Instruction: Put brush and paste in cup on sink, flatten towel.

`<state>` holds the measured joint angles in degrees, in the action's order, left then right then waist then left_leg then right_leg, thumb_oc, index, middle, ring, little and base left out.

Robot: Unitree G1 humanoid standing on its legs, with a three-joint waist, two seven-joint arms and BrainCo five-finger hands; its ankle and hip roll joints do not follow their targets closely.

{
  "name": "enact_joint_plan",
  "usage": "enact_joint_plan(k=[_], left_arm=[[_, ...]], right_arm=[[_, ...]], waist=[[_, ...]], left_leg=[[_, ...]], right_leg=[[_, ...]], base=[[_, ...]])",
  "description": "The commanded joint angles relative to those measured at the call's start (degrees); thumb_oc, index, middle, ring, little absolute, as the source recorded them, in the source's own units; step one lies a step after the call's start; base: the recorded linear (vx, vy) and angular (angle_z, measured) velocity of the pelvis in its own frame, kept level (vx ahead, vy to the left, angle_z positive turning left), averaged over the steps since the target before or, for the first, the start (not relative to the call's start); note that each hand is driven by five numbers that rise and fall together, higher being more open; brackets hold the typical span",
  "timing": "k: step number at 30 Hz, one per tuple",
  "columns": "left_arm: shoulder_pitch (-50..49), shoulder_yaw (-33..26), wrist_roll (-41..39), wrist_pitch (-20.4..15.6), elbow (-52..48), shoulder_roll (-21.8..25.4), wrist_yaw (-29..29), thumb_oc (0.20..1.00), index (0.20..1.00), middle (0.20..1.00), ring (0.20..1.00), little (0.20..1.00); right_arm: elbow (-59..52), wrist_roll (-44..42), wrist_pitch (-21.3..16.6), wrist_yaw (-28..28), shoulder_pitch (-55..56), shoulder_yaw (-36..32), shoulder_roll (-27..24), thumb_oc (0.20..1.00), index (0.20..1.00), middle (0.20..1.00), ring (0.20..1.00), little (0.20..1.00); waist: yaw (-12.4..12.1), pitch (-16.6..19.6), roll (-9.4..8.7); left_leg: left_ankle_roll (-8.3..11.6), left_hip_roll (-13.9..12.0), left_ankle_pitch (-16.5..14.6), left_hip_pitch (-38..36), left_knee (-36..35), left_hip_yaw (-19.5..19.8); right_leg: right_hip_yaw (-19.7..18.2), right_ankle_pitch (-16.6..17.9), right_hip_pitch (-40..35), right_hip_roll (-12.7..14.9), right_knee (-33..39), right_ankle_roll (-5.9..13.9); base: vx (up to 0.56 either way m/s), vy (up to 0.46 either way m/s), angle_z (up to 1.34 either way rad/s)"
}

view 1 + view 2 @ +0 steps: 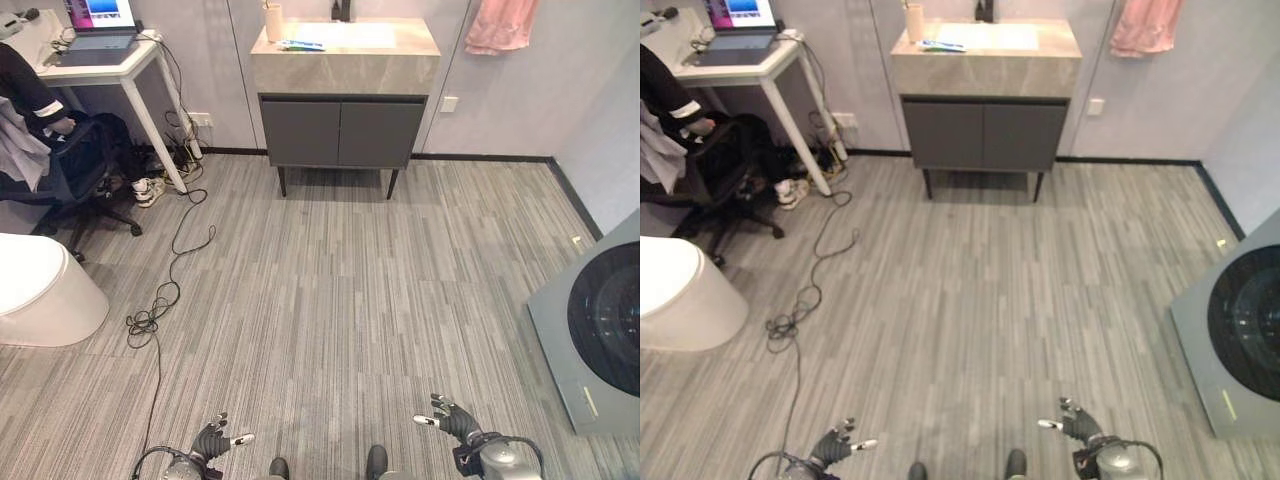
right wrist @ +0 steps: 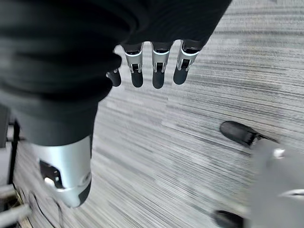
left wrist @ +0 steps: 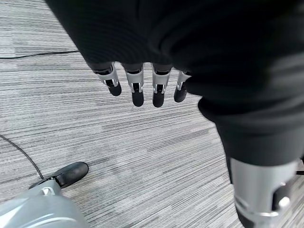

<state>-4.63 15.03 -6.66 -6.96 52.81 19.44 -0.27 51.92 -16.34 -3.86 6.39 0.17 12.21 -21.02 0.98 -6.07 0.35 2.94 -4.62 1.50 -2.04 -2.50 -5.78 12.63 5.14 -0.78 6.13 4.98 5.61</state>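
- We're standing well back from the sink at the far wall, with bare floor between us and it, so nothing on the list has been started yet.
- The cup stands upright on the counter at the far left corner. The brush and paste lie flat just in front of it, close together; from here we can't tell which is which.
- The towel hangs bunched on the wall at the far right, apart from the sink.
- Handling guess: the brush and paste look light and thin, probably a bit slick on that smooth top, so we'd pinch each around its middle and drop it in end first. The cup looks light enough to tip if bumped.
- The towel is soft and floppy; we'd take it by an edge or corner and smooth it outward.
- Left robot hand: low and near, fingers straight and relaxed over the floor, holding nothing.
- Right robot hand: same deal on the near right, fingers extended, empty, touching nothing.
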Motion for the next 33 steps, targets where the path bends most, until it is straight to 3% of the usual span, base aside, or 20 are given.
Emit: enact_joint_plan(k=[1,4,7,10,12,15,24,25,27,33], left_arm=[[2.6,-0.6,0.2,-0.5,1.2,0.2,2.8,1.0,1.0,1.0,1.0,1.0],[2.8,-2.2,-2.9,-0.4,0.5,-1.1,4.9,1.0,1.0,1.0,1.0,1.0],[4.0,-3.1,-6.1,-1.6,-3.6,-0.5,7.4,1.0,1.0,1.0,1.0,1.0],[5.5,-3.8,-8.3,-2.6,-5.4,0.1,9.6,1.0,1.0,1.0,1.0,1.0],[5.6,-4.9,-12.1,-2.7,-5.0,-0.4,9.2,1.0,1.0,1.0,1.0,1.0],[5.9,-4.5,-11.2,-2.8,-5.5,-0.2,9.3,1.0,1.0,1.0,1.0,1.0],[6.7,-1.9,-8.7,-2.5,-6.6,0.6,8.0,1.0,1.0,1.0,1.0,1.0],[7.1,-1.2,-8.5,-2.5,-7.2,0.9,7.7,1.0,1.0,1.0,1.0,1.0],[7.3,-0.7,-8.7,-2.6,-7.5,0.9,7.4,1.0,1.0,1.0,1.0,1.0],[6.3,0.0,-5.9,-2.9,-10.4,2.4,6.9,1.0,1.0,1.0,1.0,1.0]], right_arm=[[1.4,-7.6,-1.9,-2.1,-2.1,-0.6,2.5,1.0,1.0,1.0,1.0,1.0],[0.3,-9.0,-1.9,-2.9,-1.5,-0.7,3.9,1.0,1.0,1.0,1.0,1.0],[-3.3,-7.5,-2.7,-5.1,-1.8,-0.6,3.0,1.0,1.0,1.0,1.0,1.0],[-5.2,-8.0,-4.1,-7.4,-2.9,-1.9,2.2,1.0,1.0,1.0,1.0,1.0],[-6.8,-7.6,-4.2,-7.6,-3.3,-2.2,1.5,1.0,1.0,1.0,1.0,1.0],[-6.7,-8.3,-4.4,-8.0,-3.7,-2.5,1.6,1.0,1.0,1.0,1.0,1.0],[-5.0,-8.5,-4.4,-7.4,-4.0,-1.5,1.6,1.0,1.0,1.0,1.0,1.0],[-4.5,-9.6,-4.5,-7.7,-3.3,-2.5,1.6,1.0,1.0,1.0,1.0,1.0],[-3.4,-11.2,-4.6,-8.0,-3.0,-3.6,1.6,1.0,1.0,1.0,1.0,1.0],[-1.9,-10.4,-4.2,-7.4,-3.6,-3.0,1.6,1.0,1.0,1.0,1.0,1.0]], waist=[[0.8,1.2,-1.68],[0.7,1.5,-1.8],[0.7,-1.4,-2.24],[0.9,-3.7,-2.59],[0.9,-4.2,-2.52],[0.9,-4.4,-2.59],[1.6,-4.5,-2.58],[1.9,-4.8,-2.55],[2.3,-4.5,-2.13],[1.8,-4.5,-1.46]], left_leg=[[-0.01,1.1,-3.6,1.0,5.0,-1.9],[0.06,0.6,-4.6,0.8,6.7,-1.9],[0.14,-0.2,-8.0,5.1,16.8,-1.5],[0.53,-2.0,-13.2,10.8,28.6,-0.9],[-0.01,-2.8,-15.6,12.7,33.3,-0.9],[-0.46,-3.1,-17.2,13.1,35.3,-1.1],[0.19,-2.7,-16.2,13.7,34.2,-2.0],[1.7,-3.4,-11.9,15.8,35.5,-3.4],[1.98,-3.4,-9.6,16.1,33.9,-4.3],[-1.71,0.7,-12.1,11.3,25.2,-4.4]], right_leg=[[-1.7,-7.1,-0.6,-0.4,-7.5,1.05],[-1.7,-8.6,-0.5,-0.6,-9.7,0.86],[-1.0,-12.3,3.6,-0.3,-19.5,0.02],[0.6,-16.7,8.1,1.0,-30.0,-0.27],[1.0,-18.5,10.1,1.7,-34.5,-0.56],[0.9,-19.2,10.6,2.2,-36.5,-0.48],[1.4,-17.8,9.7,3.0,-33.4,-0.07],[3.0,-16.8,8.6,3.3,-31.2,-0.28],[4.6,-15.6,8.1,3.6,-28.9,-0.27],[1.9,-13.2,7.2,4.3,-27.0,0.95]], base=[[0.03,-0.014,-0.02],[0.0,-0.023,-0.09],[-0.15,-0.037,-0.08],[-0.15,-0.032,0.17],[-0.05,-0.012,0.14],[0.01,0.003,-0.05],[0.03,0.014,0.03],[-0.01,0.005,0.27],[0.04,0.093,0.81],[0.12,0.177,0.11]])
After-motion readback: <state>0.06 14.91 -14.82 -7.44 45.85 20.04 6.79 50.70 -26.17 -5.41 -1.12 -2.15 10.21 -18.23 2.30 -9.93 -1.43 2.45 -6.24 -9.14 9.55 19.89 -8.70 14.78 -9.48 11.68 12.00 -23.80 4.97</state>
